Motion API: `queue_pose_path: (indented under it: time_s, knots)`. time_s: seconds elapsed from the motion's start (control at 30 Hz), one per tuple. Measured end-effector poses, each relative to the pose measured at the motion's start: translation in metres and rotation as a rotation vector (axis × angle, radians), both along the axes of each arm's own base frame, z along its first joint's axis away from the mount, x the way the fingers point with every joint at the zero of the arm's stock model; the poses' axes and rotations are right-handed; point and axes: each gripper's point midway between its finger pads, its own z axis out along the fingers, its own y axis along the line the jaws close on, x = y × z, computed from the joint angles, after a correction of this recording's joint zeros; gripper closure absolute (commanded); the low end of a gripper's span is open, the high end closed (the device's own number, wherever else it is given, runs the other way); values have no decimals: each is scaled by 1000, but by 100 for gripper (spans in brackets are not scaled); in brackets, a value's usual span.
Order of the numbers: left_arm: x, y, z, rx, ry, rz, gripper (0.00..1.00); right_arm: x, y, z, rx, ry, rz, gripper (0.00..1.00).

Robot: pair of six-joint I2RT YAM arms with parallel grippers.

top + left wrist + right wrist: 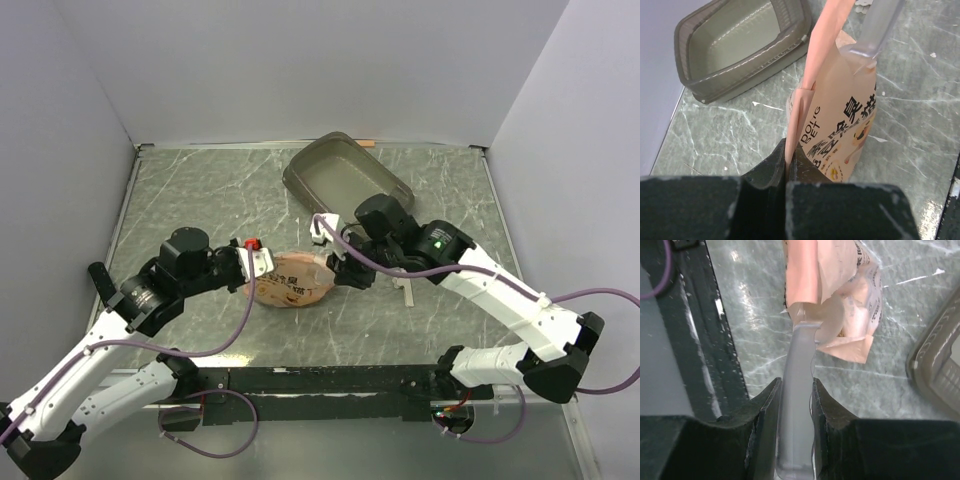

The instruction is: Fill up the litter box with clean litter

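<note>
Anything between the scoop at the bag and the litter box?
Nothing visible: only bare table lies between the bag and the litter box, so the scoop in the right end effector should have an open path.

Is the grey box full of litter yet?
Empty. The top and left wrist views show a bare floor in the litter box, no granules. The scoop is at the mouth of the bag.

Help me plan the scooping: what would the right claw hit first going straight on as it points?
Probably the orange-pink bag: the right claw holds a clear scoop whose head sits in the bag's open mouth, directly ahead. How deep is unclear.
</note>
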Motion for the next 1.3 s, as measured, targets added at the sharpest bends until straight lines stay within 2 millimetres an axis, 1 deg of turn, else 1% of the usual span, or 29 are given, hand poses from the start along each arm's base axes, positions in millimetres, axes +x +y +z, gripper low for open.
queue_pose_path:
  time_s: [0.1,0.17,0.3,0.4,0.5,0.6,0.67,0.73,0.83,0.97,1.07,1.3]
  knots:
    - [-3,1,0,0,3,-6,99,3,2,-8,-13,-37,33,100]
    - [-5,2,0,0,4,-5,99,6,1,-9,-17,-68,44,100]
    - [-9,5,1,-1,5,-7,99,4,-2,-12,1,-128,83,100]
    - [-11,8,0,-3,4,-2,99,8,1,-12,8,-140,82,100]
    - [-11,9,0,-6,0,3,99,23,14,-17,-15,-113,37,100]
    - [-7,10,-1,-16,-11,23,99,43,30,-30,-46,-53,-49,100]
    - [-6,10,-2,-21,-15,34,99,54,37,-34,-51,-12,-107,100]
    - [-4,11,-3,-24,-22,44,99,63,39,-34,-41,41,-173,100]
    - [-2,12,-4,-30,-34,53,99,71,33,-30,-21,121,-261,100]
    - [1,13,-5,-39,-55,66,99,76,13,-20,-5,229,-367,100]
    - [4,14,-4,-45,-76,78,99,76,1,-14,-16,314,-420,100]
    - [8,14,-2,-42,-115,87,99,74,-6,-19,-36,403,-468,100]
